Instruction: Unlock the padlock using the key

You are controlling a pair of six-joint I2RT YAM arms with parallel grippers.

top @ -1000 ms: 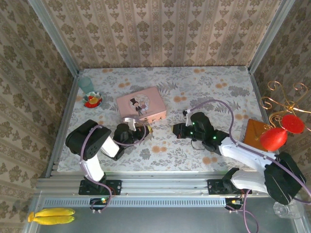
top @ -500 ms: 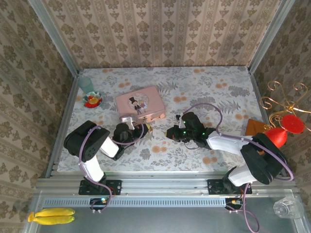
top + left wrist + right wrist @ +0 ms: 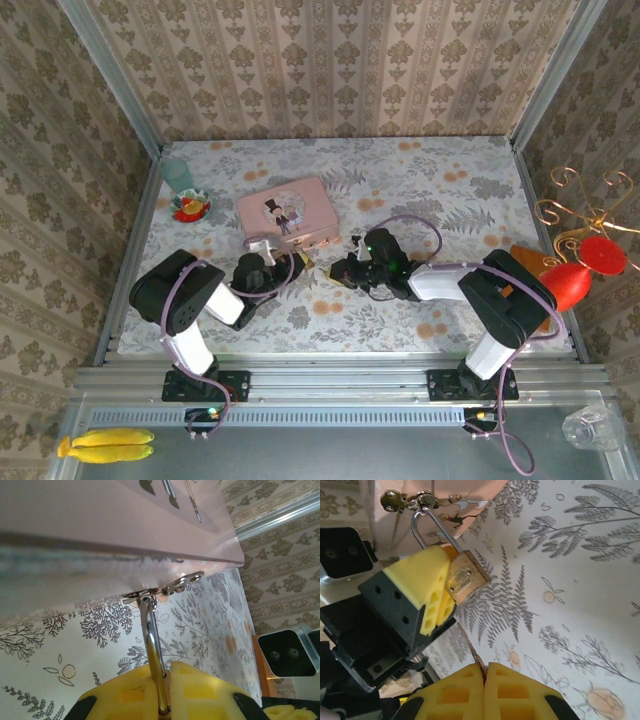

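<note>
The small brass padlock (image 3: 465, 577) hangs by its silvery shackle (image 3: 152, 647) from the hasp (image 3: 165, 586) on the front of the pink tin (image 3: 288, 212). My left gripper (image 3: 167, 697) is shut on the padlock's body, with one yellow finger (image 3: 422, 587) beside the brass. My right gripper (image 3: 485, 672) is shut on the key (image 3: 471, 650). The key's thin blade points up toward the padlock's underside, its tip a short way below the brass and apart from it. In the top view the left gripper (image 3: 290, 263) and right gripper (image 3: 340, 272) face each other just in front of the tin.
A teal cup (image 3: 178, 174) and a small dish of red and yellow bits (image 3: 190, 206) stand at the back left. An orange block (image 3: 525, 268) and a gold stand with red ornaments (image 3: 585, 262) are at the right edge. Bananas (image 3: 105, 445) lie off the table.
My right arm has swung left, bringing the key close to the padlock. The tin has shifted slightly left. My left gripper keeps its hold in place.
</note>
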